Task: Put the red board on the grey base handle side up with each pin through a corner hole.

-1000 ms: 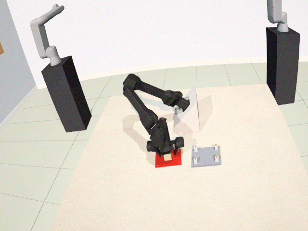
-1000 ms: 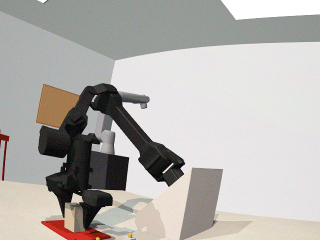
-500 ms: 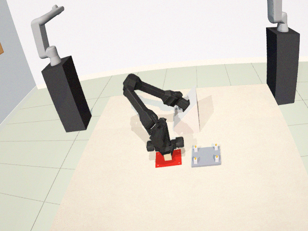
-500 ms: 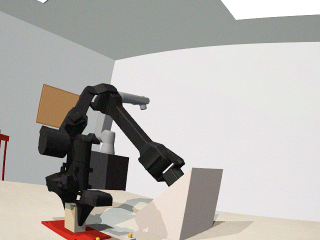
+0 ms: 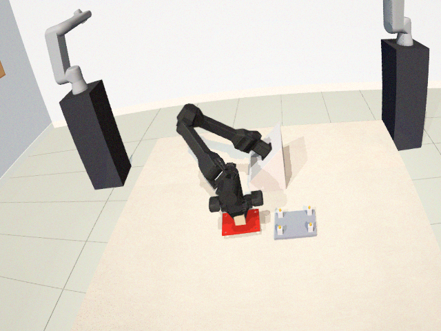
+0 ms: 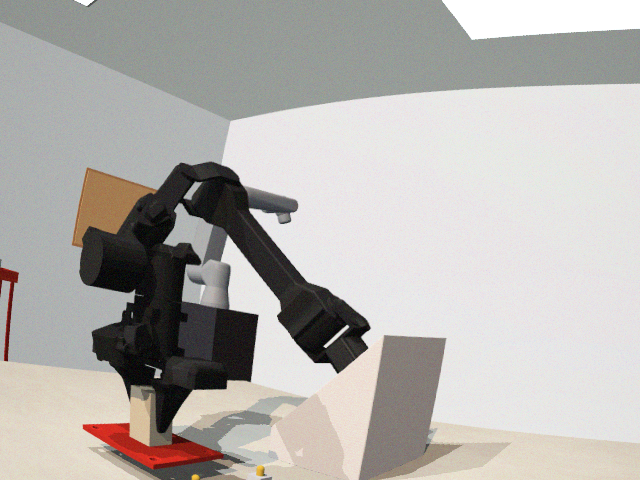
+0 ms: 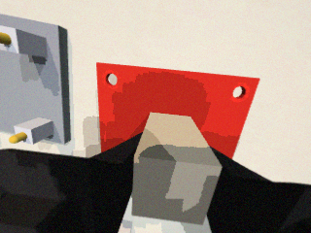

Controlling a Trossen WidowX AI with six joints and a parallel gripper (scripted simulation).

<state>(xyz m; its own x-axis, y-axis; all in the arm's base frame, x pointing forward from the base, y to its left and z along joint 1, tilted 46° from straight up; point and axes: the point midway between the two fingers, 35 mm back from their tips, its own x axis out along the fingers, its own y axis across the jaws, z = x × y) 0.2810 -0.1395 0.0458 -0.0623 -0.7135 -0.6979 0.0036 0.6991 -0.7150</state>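
The red board [image 5: 228, 229] [image 6: 191, 454] [image 7: 141, 97] is level, handle side up, a little above the table, with its shadow under it in the exterior view. My gripper [image 5: 239, 216] [image 6: 148, 419] [image 7: 168, 140] points down and is shut on the board's pale square handle [image 5: 240, 220] [image 6: 142, 408] [image 7: 170, 128], one finger on each side. Two corner holes show in the wrist view; the near edge is hidden by the fingers and handle. The grey base [image 5: 295, 224] [image 7: 24, 92] lies right of the board in the top view, its four posts upright. Gold pins [image 5: 309, 207] [image 6: 260, 470] [image 7: 18, 138] top the posts.
A pale wedge-shaped block [image 5: 270, 174] [image 6: 403, 403] stands behind the base, by the arm's mount. Two dark pedestals [image 5: 96, 142] [image 5: 406, 96] with grey arms stand beyond the table's far side, left and right.
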